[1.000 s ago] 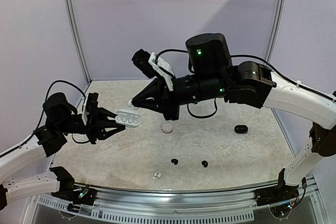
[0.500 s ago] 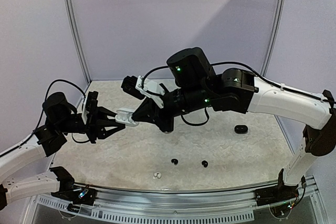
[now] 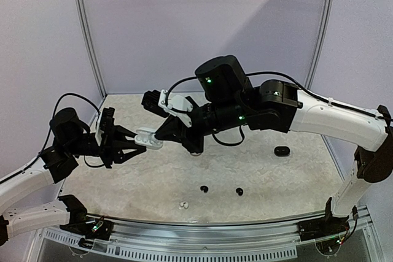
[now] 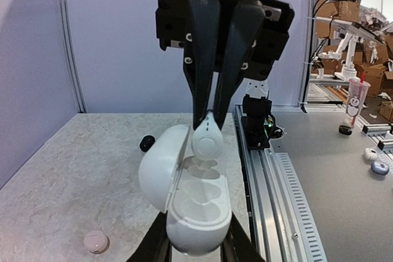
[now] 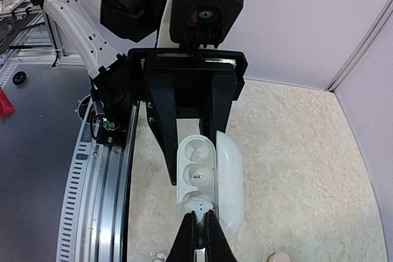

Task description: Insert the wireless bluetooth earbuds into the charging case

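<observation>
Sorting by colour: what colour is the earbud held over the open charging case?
White; the small glossy plastic earbud shows best in the left wrist view.

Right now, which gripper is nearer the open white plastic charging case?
Left. The left gripper is clamped on the white charging case; the right gripper hovers at its wells, pinching a small white earbud.

The white-and-black left arm [image 3: 27, 182] reaches inward from its base, its black two-finger hand [image 3: 142, 142] held level, pointing right, with the fingers drawn close. The right arm [image 3: 334, 115] arches across the centre, its hand [image 3: 158, 137] pinched nearly closed and angled down-left, tip to tip with the left hand.
</observation>
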